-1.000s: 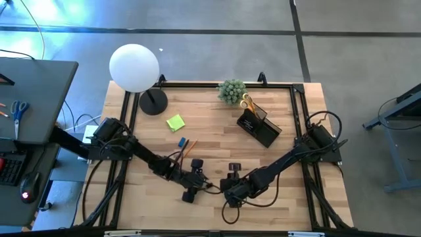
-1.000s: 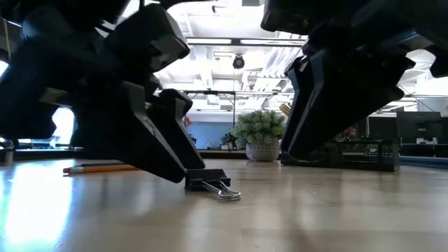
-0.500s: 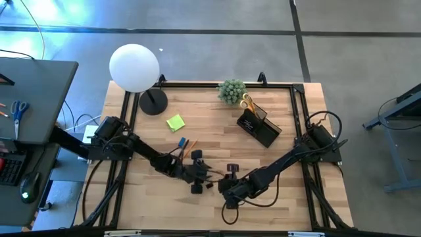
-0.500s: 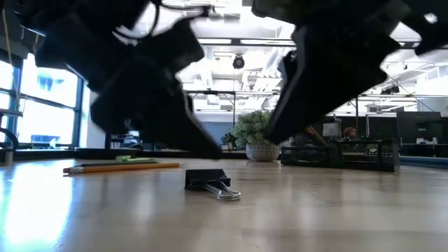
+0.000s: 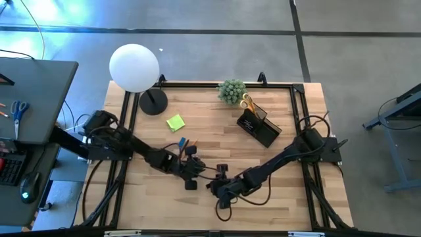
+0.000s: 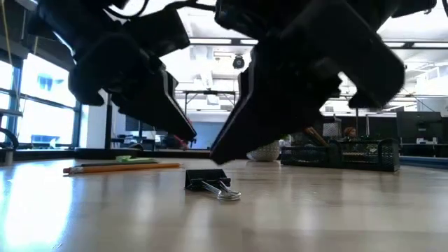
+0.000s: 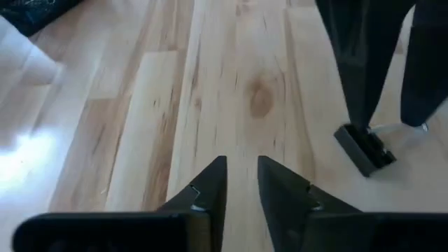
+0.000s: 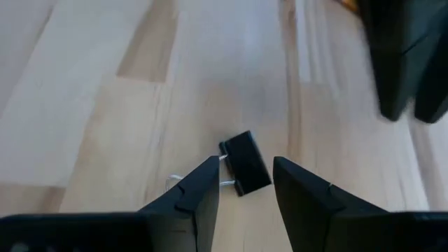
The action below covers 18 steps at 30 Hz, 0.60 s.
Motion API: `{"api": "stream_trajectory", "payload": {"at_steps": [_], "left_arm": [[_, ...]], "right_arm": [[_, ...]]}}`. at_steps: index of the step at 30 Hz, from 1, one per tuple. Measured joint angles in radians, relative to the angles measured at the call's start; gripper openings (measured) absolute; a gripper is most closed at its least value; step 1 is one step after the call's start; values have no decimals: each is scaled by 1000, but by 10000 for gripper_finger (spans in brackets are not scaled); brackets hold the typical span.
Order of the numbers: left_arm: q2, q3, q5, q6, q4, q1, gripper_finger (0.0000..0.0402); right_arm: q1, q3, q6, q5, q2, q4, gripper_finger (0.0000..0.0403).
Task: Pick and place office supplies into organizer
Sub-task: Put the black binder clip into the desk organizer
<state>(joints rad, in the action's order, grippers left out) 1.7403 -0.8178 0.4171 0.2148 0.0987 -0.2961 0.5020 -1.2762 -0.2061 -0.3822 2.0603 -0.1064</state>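
Right claw (image 8: 241, 185) lines up on the binder clip (image 8: 245, 171)

Fingers apart, clip lying on the tabletop (image 8: 105, 84) between them; next it should lower and close; left claw (image 7: 241, 183) hovers nearby, slightly parted, empty.

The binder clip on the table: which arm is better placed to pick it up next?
The right. The right gripper is open with the binder clip just ahead between its fingers; the left gripper points past it, nearly closed.

Grey floor (image 5: 210, 52); side desk (image 5: 29, 99); bright windows (image 6: 42, 105); ceiling lights (image 6: 224, 66).
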Motion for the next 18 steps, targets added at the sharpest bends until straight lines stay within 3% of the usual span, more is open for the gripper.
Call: {"api": "stream_trajectory", "payload": {"at_steps": [9,18], "left_arm": [[-14,0,21,-3,-67,-21,7],[-19,0,21,3,-101,-18,11]], "right_arm": [[-13,-1,80,-15,51,17,129],[-14,-5,153,-203,55,-161,129]]}}
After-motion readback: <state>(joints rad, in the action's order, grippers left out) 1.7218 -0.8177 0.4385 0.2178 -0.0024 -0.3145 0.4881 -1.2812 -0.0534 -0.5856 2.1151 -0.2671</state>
